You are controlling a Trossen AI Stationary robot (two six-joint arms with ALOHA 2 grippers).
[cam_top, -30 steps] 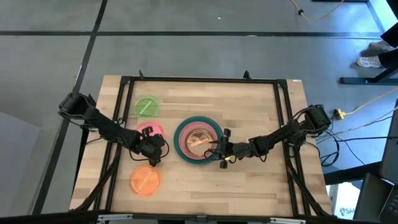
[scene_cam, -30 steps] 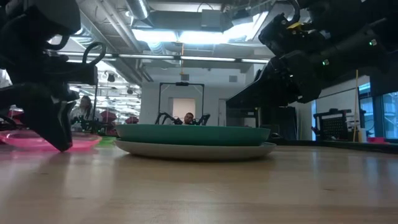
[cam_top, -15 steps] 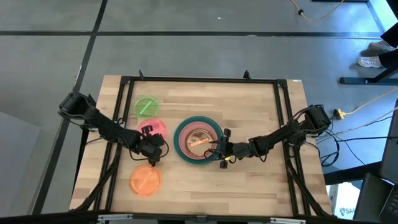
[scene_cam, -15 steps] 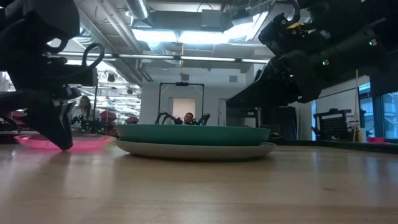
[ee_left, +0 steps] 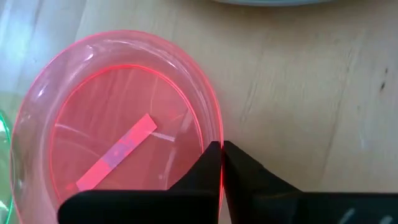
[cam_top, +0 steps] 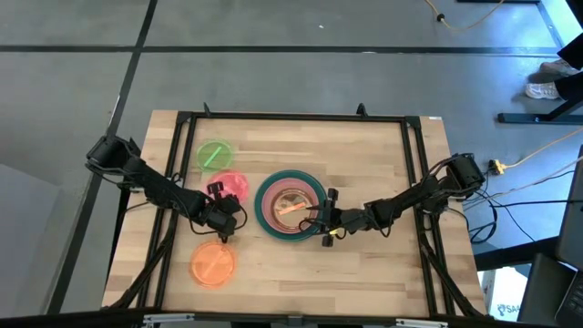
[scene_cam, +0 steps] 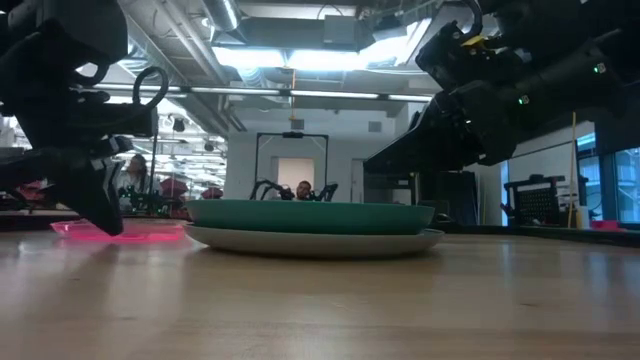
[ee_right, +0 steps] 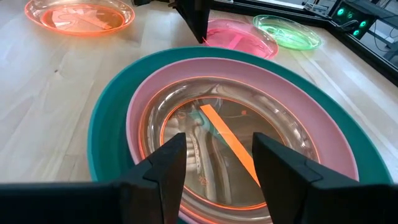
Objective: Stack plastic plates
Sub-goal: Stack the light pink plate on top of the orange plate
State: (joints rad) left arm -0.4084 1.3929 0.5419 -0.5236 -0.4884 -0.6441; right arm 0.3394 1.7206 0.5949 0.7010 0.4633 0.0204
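My left gripper (ee_left: pixel 221 152) pinches the pink-red plate's (ee_left: pixel 118 134) rim; I'd lift level, clearing the teal plate (cam_top: pixel 290 207); right gripper (ee_right: pixel 214 162) waits open, empty.

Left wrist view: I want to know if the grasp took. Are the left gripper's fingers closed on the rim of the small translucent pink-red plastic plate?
Yes: the left gripper has its two dark fingertips pinched together on the rim of the small translucent pink-red plastic plate.

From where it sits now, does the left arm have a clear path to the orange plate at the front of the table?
Probably yes. The orange plate lies alone on bare table just past the left gripper, but its fingers are shut on the pink-red plate, which must go first.
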